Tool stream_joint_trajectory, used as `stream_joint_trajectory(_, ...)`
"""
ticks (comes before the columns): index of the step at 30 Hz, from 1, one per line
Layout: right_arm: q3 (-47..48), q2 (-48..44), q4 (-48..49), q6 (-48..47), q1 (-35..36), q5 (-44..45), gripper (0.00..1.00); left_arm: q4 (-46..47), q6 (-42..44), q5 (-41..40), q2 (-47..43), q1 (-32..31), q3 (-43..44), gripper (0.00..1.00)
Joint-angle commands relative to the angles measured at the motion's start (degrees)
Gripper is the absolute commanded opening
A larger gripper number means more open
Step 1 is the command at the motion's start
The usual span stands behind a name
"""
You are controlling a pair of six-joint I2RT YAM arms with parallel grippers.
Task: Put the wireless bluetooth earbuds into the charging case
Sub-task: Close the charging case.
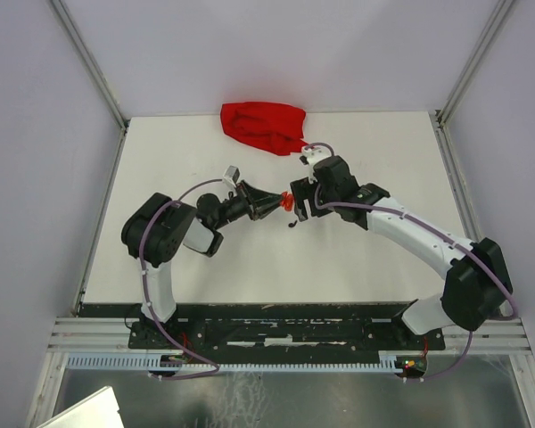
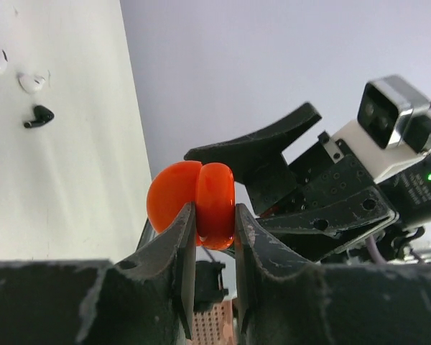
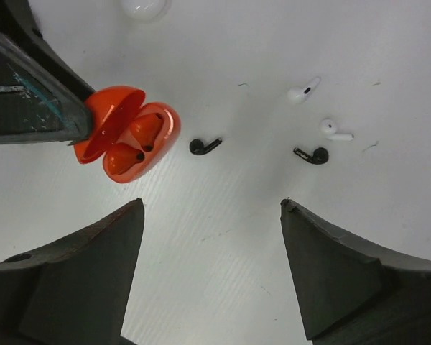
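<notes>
The white table carries a crumpled red cloth at its far edge. Above the middle, the left gripper is clamped on the orange-red charging case, holding it off the table with its lid swung open. The right gripper faces it, jaws spread wide and empty. A round white case lies beyond. Two red earbuds appear to sit in the charging case's wells. Loose on the table lie two black earbuds, one near the charging case, and two white earbuds well apart from it
</notes>
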Motion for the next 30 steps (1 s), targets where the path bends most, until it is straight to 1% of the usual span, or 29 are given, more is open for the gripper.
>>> stream_joint_trajectory(1, -5.1, -7.1, 9.3, -0.2, 0.0, 8.8, 0.85, 7.0, -5.9, -8.1, 0.5, -0.3, -2.5, 0.03)
stream_joint_trajectory(2, -7.3, -8.6, 12.2, -0.7, 0.0, 9.0, 0.86, 7.6, -6.9, -9.8, 0.6, -0.3, -3.1, 0.03)
stream_joint_trajectory(3, -9.8, -10.0, 15.0, -1.4, 0.0, 9.0, 0.87, 8.0, -9.7, -11.7, 0.4, -0.3, -3.7, 0.03)
stream_joint_trajectory(7, -19.4, -14.7, 30.1, -3.3, 0.0, 9.0, 0.88, 8.6, -15.2, -16.8, -0.5, -1.0, -5.2, 0.03)
stream_joint_trajectory(10, -29.4, -16.6, 47.1, -6.2, 0.0, 7.4, 0.88, 8.5, -19.3, -20.4, -1.6, -2.1, -6.3, 0.03)
stream_joint_trajectory(12, -34.9, -15.3, 61.8, -8.4, 0.1, 4.5, 0.89, 7.2, -21.6, -21.9, -2.6, -2.6, -6.6, 0.03)
stream_joint_trajectory(13, -36.3, -14.2, 66.1, -9.0, 0.1, 3.5, 0.89, 6.0, -22.4, -22.5, -3.3, -2.9, -6.7, 0.03)
stream_joint_trajectory(17, -36.9, -8.6, 72.4, -10.8, 0.7, 1.8, 0.9, -0.6, -23.6, -25.2, -7.5, -4.0, -7.1, 0.03)
stream_joint_trajectory(21, -37.5, -3.8, 80.5, -13.3, 2.4, 1.9, 0.88, -7.4, -23.2, -27.0, -12.6, -4.3, -7.3, 0.03)
stream_joint_trajectory(25, -35.1, -0.1, 82.1, -15.4, 4.2, 3.7, 0.87, -13.5, -22.7, -27.9, -15.9, -4.5, -7.6, 0.03)
stream_joint_trajectory(28, -34.3, 2.9, 85.7, -17.6, 5.6, 5.4, 0.87, -16.5, -22.6, -28.1, -17.2, -4.8, -7.8, 0.03)
stream_joint_trajectory(30, -33.1, 4.2, 86.3, -18.7, 6.2, 5.7, 0.87, -17.8, -22.3, -28.3, -17.7, -4.9, -8.1, 0.03)
